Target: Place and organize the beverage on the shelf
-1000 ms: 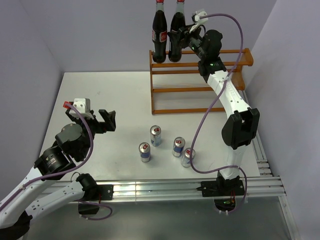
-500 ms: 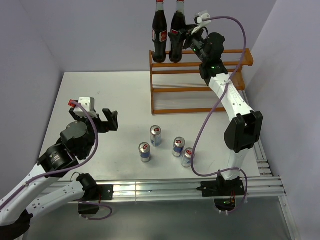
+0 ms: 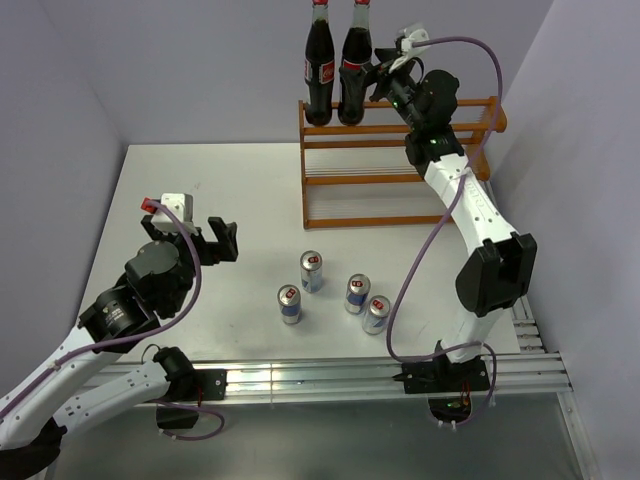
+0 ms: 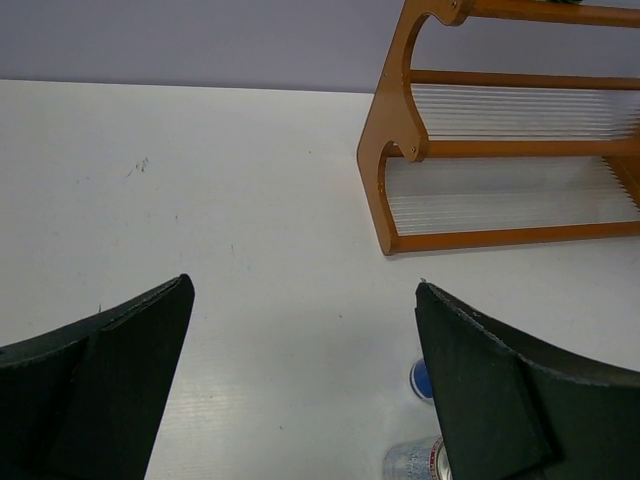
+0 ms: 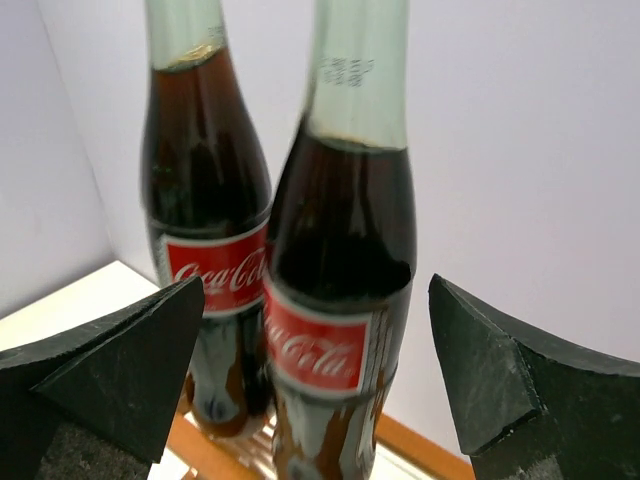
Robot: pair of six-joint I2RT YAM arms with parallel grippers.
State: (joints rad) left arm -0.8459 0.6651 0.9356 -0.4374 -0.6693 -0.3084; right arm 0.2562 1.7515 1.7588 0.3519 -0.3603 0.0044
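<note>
The left bottle (image 3: 319,72) and right bottle (image 3: 352,72) stand upright side by side at the left end of the shelf's (image 3: 360,222) top tier. Four cans (image 3: 312,271) stand clustered on the table (image 3: 200,180) before it. The right gripper (image 5: 318,285) gapes wide beside the right bottle, holding nothing. The left gripper (image 4: 302,288) hangs agape over the table, left of the cans.
</note>
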